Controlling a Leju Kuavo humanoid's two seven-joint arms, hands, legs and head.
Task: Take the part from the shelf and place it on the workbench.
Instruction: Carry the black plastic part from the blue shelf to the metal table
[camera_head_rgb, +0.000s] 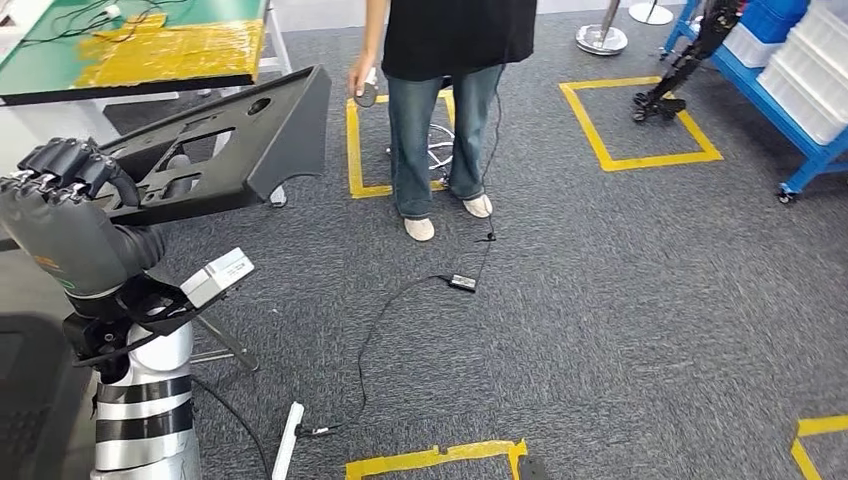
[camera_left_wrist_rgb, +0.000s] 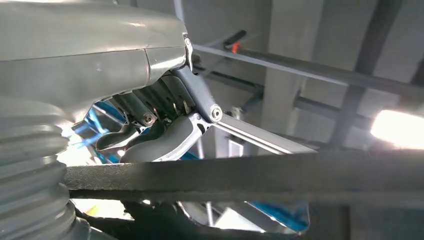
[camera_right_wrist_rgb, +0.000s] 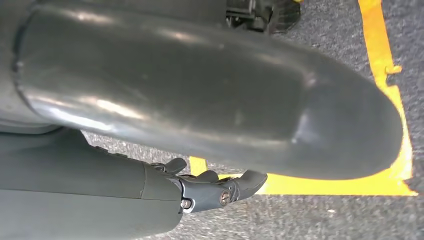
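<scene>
Head view: the left hand (camera_head_rgb: 62, 215), grey and dark-fingered, is raised at the left of the frame with its fingers curled over the near edge of the large flat black plastic part with cut-out openings (camera_head_rgb: 225, 140). The part is held tilted in the air, its far corner reaching toward the green-topped workbench with yellow taped patches (camera_head_rgb: 140, 45) at upper left; part and bench do not touch.

Left wrist view: seen from below, the part's dark edge (camera_left_wrist_rgb: 240, 177) runs straight across the frame, with the thumb and dark fingers (camera_left_wrist_rgb: 165, 135) bent toward it. Grip confirmed from this side. Ceiling beams and a bright lamp sit behind.

Right wrist view: the right hand (camera_right_wrist_rgb: 215, 187) hangs over grey carpet beside a yellow tape line (camera_right_wrist_rgb: 385, 100). Fingers look curled in and hold nothing; the big grey thumb covers most else.

Floor, head view: a person in a black top and jeans (camera_head_rgb: 440, 100) stands ahead, holding a small object, feet just beside a yellow taped square (camera_head_rgb: 640, 125). A black cable (camera_head_rgb: 400, 320) trails across the carpet from the person toward the robot. A blue shelf rack with white bins (camera_head_rgb: 800, 80) stands at the right edge, well apart from the part. Another yellow taped square with a black legged device in it lies between the person and the rack.
</scene>
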